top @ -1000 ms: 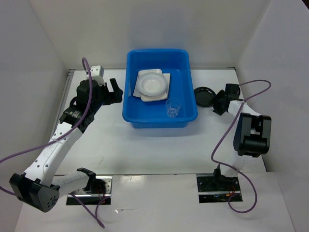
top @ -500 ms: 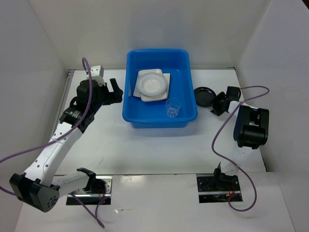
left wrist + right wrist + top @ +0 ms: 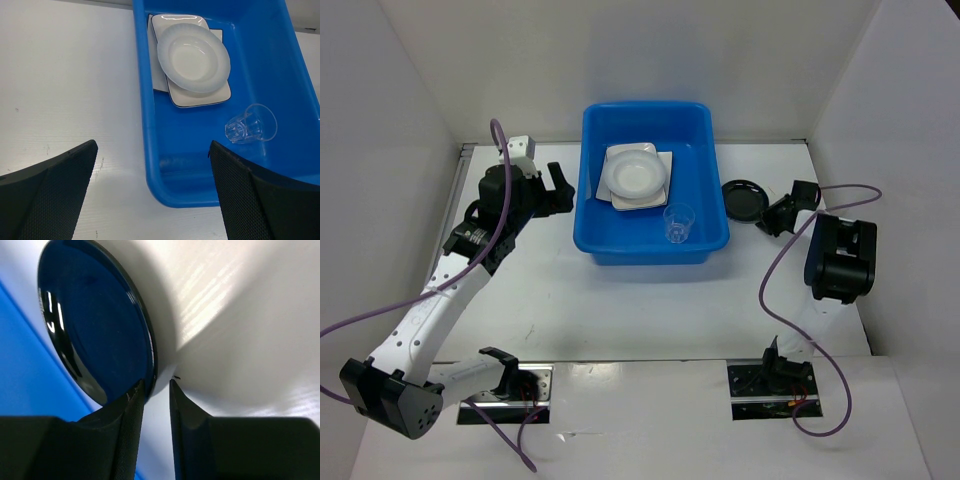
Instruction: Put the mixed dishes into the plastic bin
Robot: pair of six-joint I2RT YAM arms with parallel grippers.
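**A:** Where is the small black round plate [image 3: 744,197]?

**B:** On the worktop [image 3: 620,300], just right of the plastic bin [image 3: 650,108] and outside it. My right end effector [image 3: 154,387] sits at the plate's right rim. Its fingers [image 3: 125,430] stand close together with only a slim gap, and the rim lies at their tips. I cannot tell whether they pinch it.

**A:** And the rest?

**B:** In the bin, the translucent round dish [image 3: 194,57] rests on 2 stacked white plates [image 3: 200,97] toward the far end. The small clear cup [image 3: 250,125] is nearer me. My left end effector [image 3: 558,190] hangs wide open and empty, just left of the bin.
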